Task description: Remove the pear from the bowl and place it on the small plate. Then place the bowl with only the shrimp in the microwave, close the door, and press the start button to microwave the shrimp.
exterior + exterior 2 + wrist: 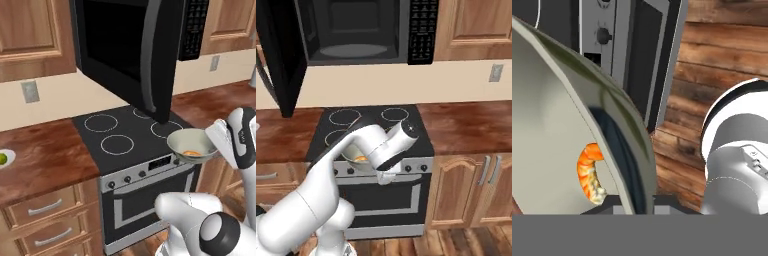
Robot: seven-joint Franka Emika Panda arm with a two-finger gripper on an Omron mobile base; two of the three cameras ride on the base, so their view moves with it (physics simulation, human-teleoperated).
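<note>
The pale bowl (183,140) hangs in the air just off the stove's front right corner, below the microwave (193,27). My gripper (215,149) is shut on the bowl's right rim. The curled orange shrimp (191,153) lies alone inside it, seen close in the hand view as the shrimp (589,172) against the bowl (552,140) wall. The door (150,55) stands swung open toward me, its grey handle facing out; the cavity (356,30) is dark and open. At the far left the pear (2,159) rests on the small plate (10,155).
A black stovetop (120,135) with ring burners lies under the microwave, its oven front (145,200) below. Wooden counters (45,155) run either side, with cabinets (481,25) above. The open door hangs out at the stove's left side. My own arm (331,170) crosses in front of the oven.
</note>
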